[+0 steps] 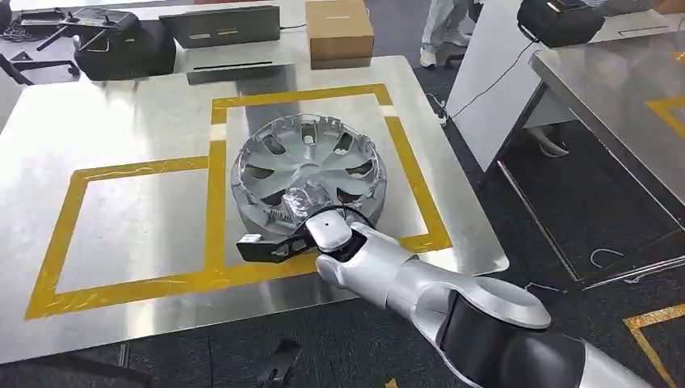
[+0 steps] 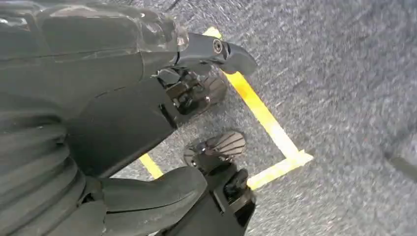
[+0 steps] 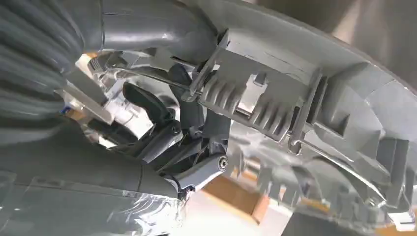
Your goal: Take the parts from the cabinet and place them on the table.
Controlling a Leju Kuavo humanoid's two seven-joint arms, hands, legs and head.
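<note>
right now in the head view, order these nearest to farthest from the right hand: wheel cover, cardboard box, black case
1. Wheel cover: the right hand is at its near rim, inside the yellow tape.
2. Cardboard box: past the cover, on the far table.
3. Black case: far table, off to the left.

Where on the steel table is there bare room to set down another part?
The left taped rectangle is bare, bordered by yellow tape beside the wheel cover. The table's near left strip is free too. The right taped rectangle is crowded: the wheel cover fills it, with the right hand on its near edge.
</note>
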